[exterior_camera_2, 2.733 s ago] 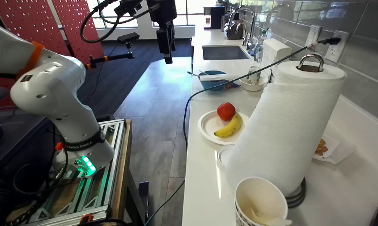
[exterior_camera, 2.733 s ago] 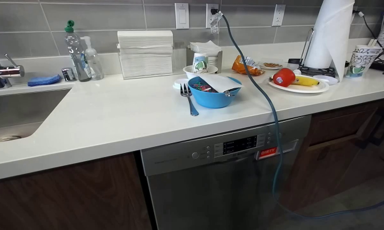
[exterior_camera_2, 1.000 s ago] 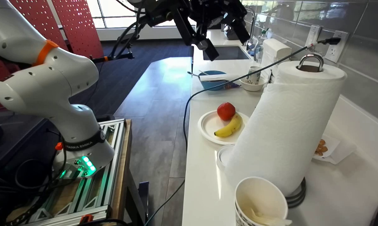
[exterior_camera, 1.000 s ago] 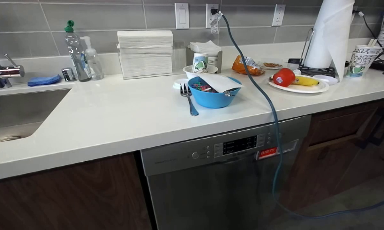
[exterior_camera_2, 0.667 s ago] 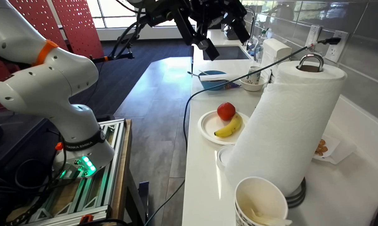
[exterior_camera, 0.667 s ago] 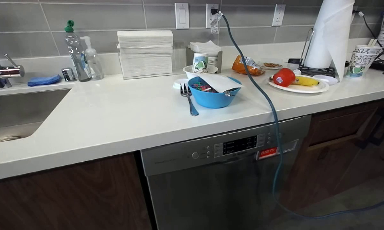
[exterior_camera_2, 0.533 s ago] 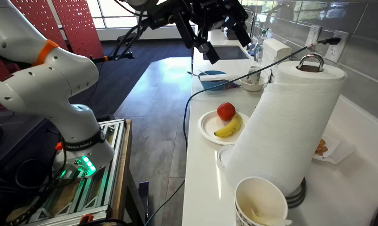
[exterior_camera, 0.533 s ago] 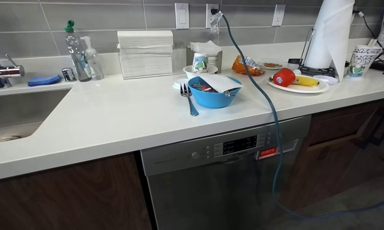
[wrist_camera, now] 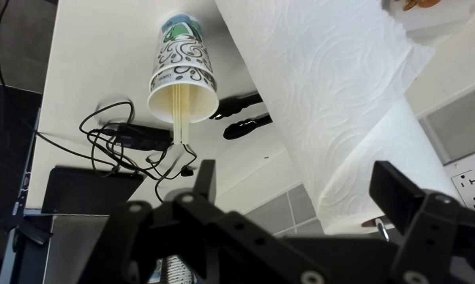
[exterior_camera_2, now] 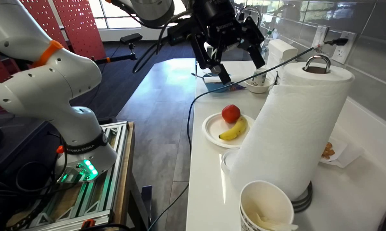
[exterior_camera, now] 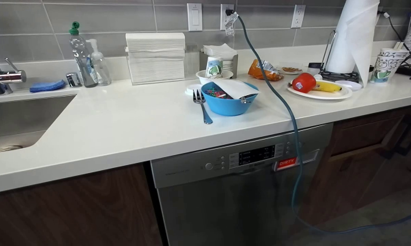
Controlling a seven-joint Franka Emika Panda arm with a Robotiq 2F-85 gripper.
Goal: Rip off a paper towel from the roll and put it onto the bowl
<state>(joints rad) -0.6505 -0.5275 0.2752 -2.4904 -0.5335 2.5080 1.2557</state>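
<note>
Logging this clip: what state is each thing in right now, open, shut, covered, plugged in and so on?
Pincer: open, holding nothing
Roll: partly unwound, end sheet hanging, not torn off
Blue bowl: upright, partly covered by a white sheet
Banana: unpeeled
Paper cups: upright, nested, holding sticks
Dishwasher: shut, sign reads DIRTY
Blue cord: plugged into the wall outlet
Orange bag: crumpled; opened or sealed, cannot tell

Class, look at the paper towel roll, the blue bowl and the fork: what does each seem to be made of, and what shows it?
Paper towel roll: matte paper; the wrist view shows embossed swirls and a ragged edge.
Blue bowl: probably plastic, smooth with a slight sheen and even colour, though ceramic is possible.
Fork: apparently polished metal, from its silvery look and bright reflections.
</note>
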